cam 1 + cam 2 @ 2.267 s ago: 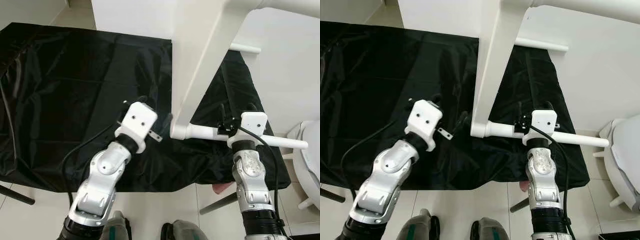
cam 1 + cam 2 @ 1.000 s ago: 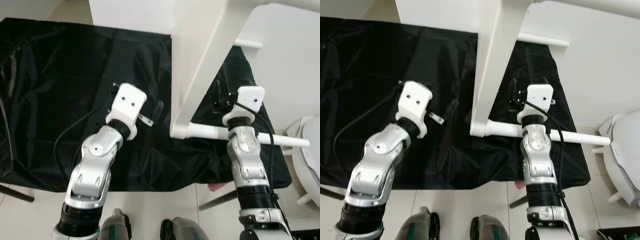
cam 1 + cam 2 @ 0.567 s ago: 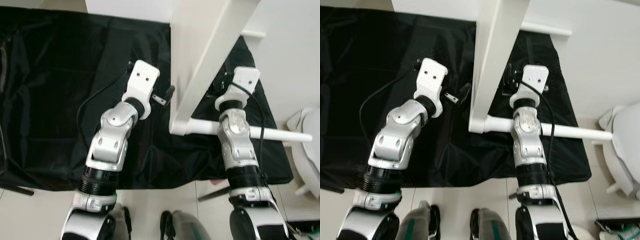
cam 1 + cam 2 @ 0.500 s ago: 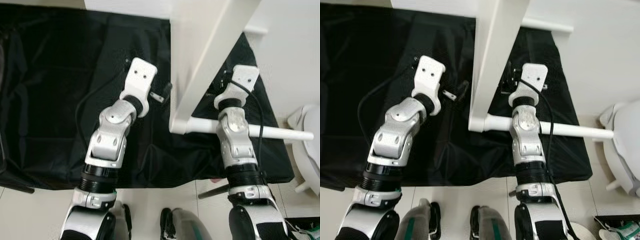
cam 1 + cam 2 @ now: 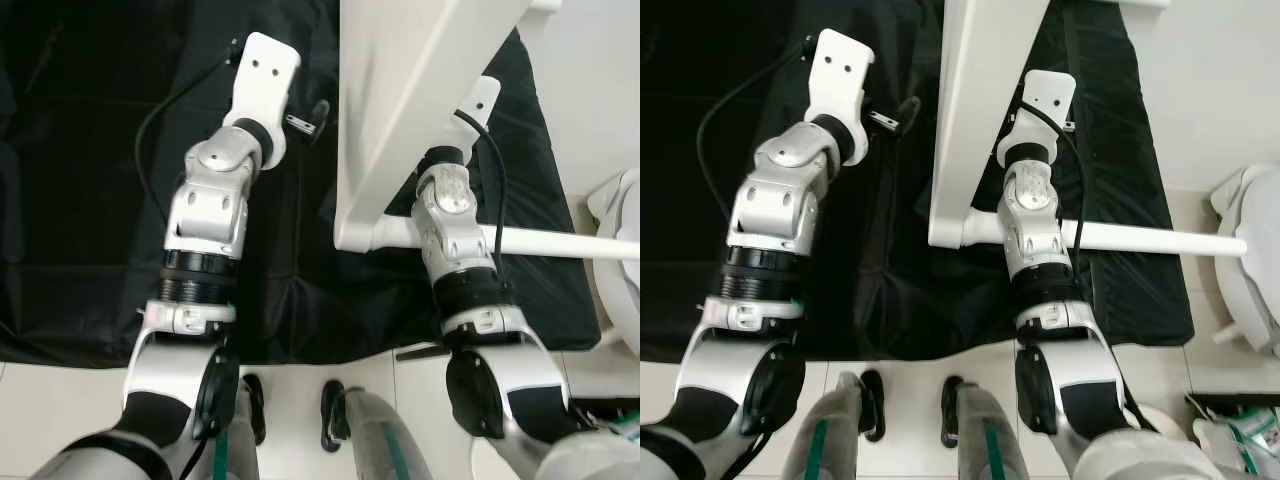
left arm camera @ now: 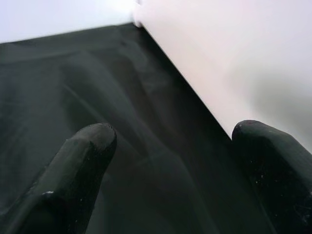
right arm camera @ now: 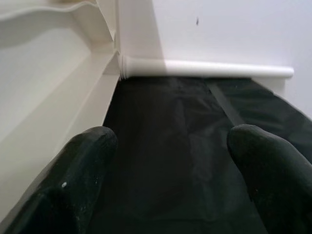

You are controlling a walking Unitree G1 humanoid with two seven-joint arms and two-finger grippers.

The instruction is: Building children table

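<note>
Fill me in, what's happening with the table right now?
The white children's table is tipped on its side over a black sheet, one round leg sticking out horizontally toward the robot's right. The left end effector reaches in beside the flat tabletop panel on the left, fingers open, holding nothing. The right end effector is extended on the panel's other side, near the leg joint, also open and empty over the sheet. Neither is gripping the table at this moment.

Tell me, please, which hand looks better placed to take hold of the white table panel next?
Probably the left hand: its open fingers sit right beside the white table panel's edge. The right hand, also open, points past the panel over the black cloth.
</note>
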